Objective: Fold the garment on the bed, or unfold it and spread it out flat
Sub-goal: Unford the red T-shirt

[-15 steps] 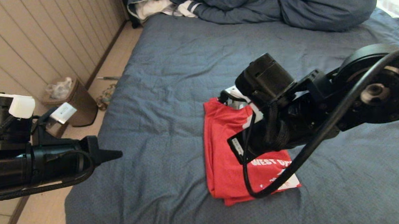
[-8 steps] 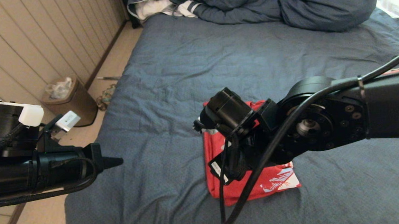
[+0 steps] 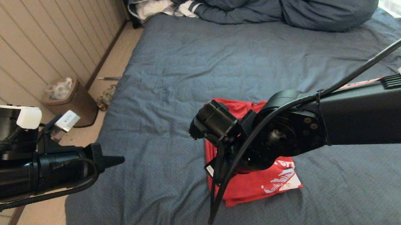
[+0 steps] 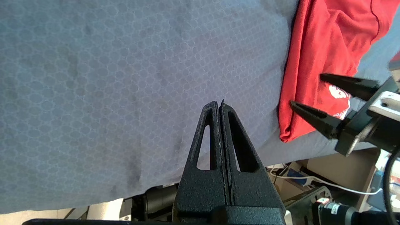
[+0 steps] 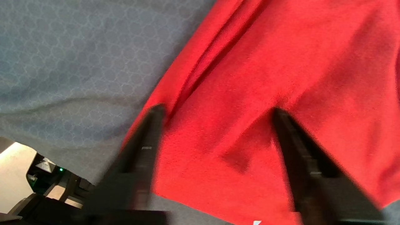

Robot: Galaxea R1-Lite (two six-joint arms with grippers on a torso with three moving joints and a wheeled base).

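Slate-blue bed [image 3: 170,76] sheet, wrinkled, fills the room ahead of me, and the garment [image 3: 247,189] lies on it near the front edge, a red folded rectangle with its long axis running from that edge toward the duvet [image 3: 284,3]. My right gripper [image 5: 215,112] hangs directly over the garment, fingers spread wide and empty, one tip at the garment's folded side edge, the other over plain red cloth. Whether the tips touch the cloth I cannot tell. My left gripper [image 4: 220,107] waits well apart from the garment, over bare sheet, its fingers pressed together on nothing. The right arm is clearly nearer for the next pinch.
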